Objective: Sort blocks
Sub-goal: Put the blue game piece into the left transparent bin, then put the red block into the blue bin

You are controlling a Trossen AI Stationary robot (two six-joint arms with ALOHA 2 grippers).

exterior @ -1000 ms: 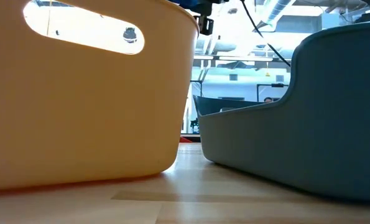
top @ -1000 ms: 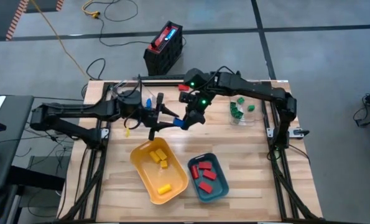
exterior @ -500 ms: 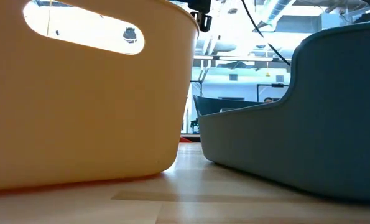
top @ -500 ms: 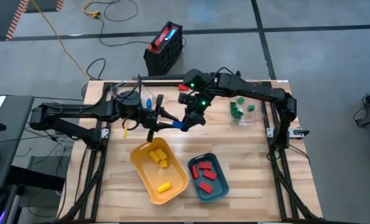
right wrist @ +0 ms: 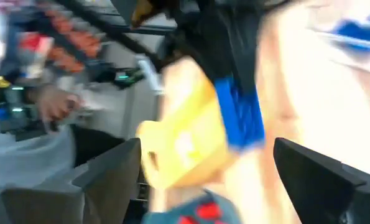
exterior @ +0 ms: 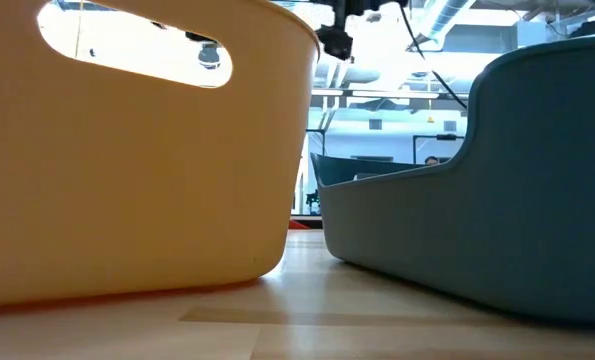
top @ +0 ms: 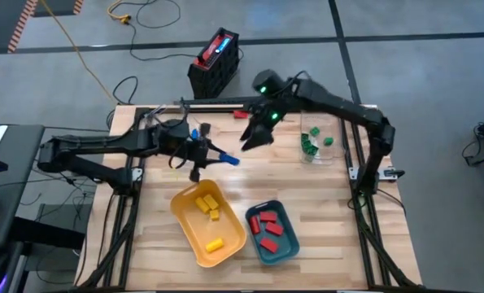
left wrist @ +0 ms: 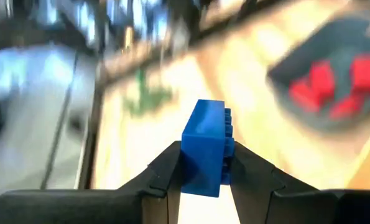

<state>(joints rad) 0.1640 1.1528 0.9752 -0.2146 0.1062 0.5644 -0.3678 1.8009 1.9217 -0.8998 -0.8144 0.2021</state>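
The left gripper [top: 217, 156], reaching in from the left of the high view toward mid-frame, was clamped on a small blue plastic toy-brick block [top: 229, 160], held clear of the light wooden slatted table [top: 331, 207]. In the left wrist view the blue block [left wrist: 207, 146] stood between the two dark fingers [left wrist: 161, 177] with its long axis running up the frame, away from the wrist, its studded face turned to the frame's right. In the high view its long axis lay roughly left to right, tilted slightly down to the right. The right gripper [top: 253, 134], upper centre of the high view, held nothing; its jaws stood wide apart, as the right wrist view confirmed, and it was apart from the blue block. The yellow oblong plastic tray [top: 186, 224], lower centre, held four yellow blocks [top: 208, 204]: three near its upper end and one toward its lower end. The teal oblong plastic tray [top: 286, 242], just right of the yellow one, held red blocks [top: 265, 226]; three or four could be made out, the exact count uncertain. A cluster of green blocks [top: 309, 143] lay at upper right on the table, in or by a clear container; about five, not separable with certainty. One red piece [top: 240, 114] lay near the table's top edge. The low view showed mostly the walls of the two trays.
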